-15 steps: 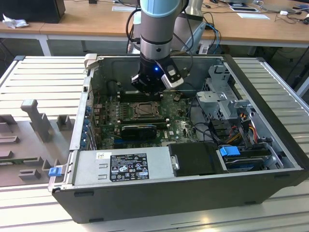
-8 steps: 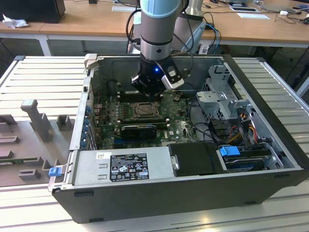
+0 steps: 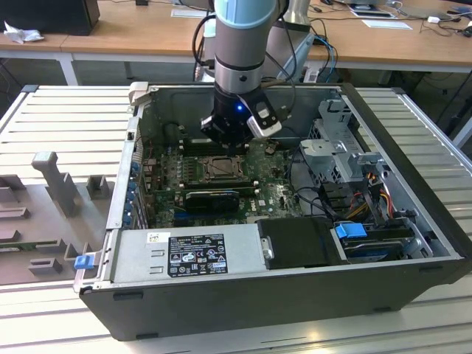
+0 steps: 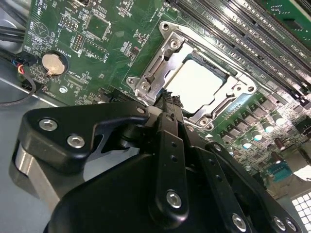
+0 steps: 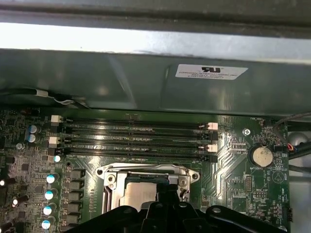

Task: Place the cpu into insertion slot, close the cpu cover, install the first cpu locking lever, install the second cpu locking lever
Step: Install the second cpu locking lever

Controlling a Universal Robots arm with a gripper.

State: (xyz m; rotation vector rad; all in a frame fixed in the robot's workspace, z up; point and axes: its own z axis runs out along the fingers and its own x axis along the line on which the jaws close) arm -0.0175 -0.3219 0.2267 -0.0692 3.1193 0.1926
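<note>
The cpu (image 4: 197, 82), a dull silver square, lies in the insertion slot (image 3: 221, 169) on the green motherboard. The silvery cpu cover (image 4: 167, 51) lies flat around it, and the chip shows through its window. In the first wrist view the cpu (image 5: 132, 194) and the cpu cover (image 5: 146, 171) sit just beyond the black fingers. My gripper (image 4: 167, 101) is shut with nothing between its fingers, and its tip is at the socket frame's near edge. In the exterior view the gripper (image 3: 223, 139) hangs straight over the socket inside the open case. Whether the locking levers are latched is hard to tell.
Long black memory slots (image 5: 136, 141) run beside the socket, with the case wall (image 5: 146, 82) close behind them. A coin battery (image 4: 53, 64) and loose cables lie to one side. A black finned card (image 3: 214, 198), the power supply (image 3: 184, 254) and a drive cage (image 3: 339, 147) crowd the case.
</note>
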